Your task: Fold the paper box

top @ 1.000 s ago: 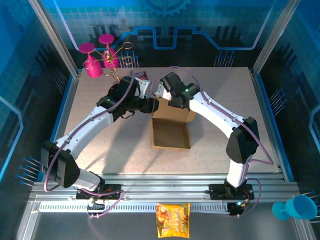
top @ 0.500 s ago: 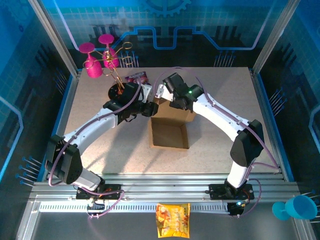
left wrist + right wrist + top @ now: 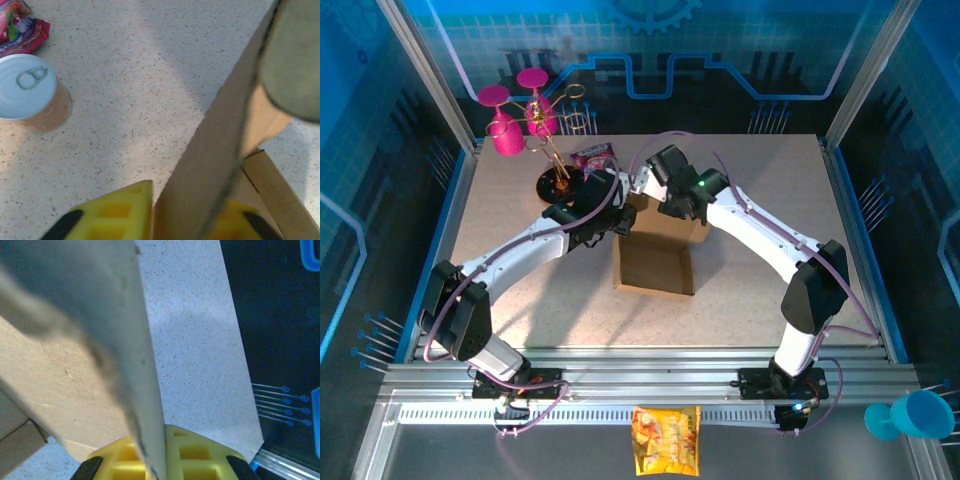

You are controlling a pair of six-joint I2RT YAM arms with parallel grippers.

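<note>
Looking down from above, we have the paper box [image 3: 652,268] sitting mid-table as an open shallow tray, its floor bare, with a tall panel standing up along the far side, and both arms crowd in on that panel. We go to the left wrist: the left gripper [image 3: 175,220] has its yellow fingers [image 3: 117,212] closed on a cardboard flap that rises edge-on between them, so that's a pinch on the box. Beside it on the speckled table [image 3: 150,75] stands a pull-tab can [image 3: 31,97], with a crumpled pink wrapper [image 3: 20,30] just beyond. Over on the right wrist, the right gripper [image 3: 157,460] is clamped down too, with a sheet of the same brown board running straight up out of its yellow pads [image 3: 192,455]. Around the edges we spot pink goblets [image 3: 515,115] at the far left corner, an orange-yellow snack packet [image 3: 666,440] on the near rail, and a blue cup [image 3: 912,415] at the near right.
</note>
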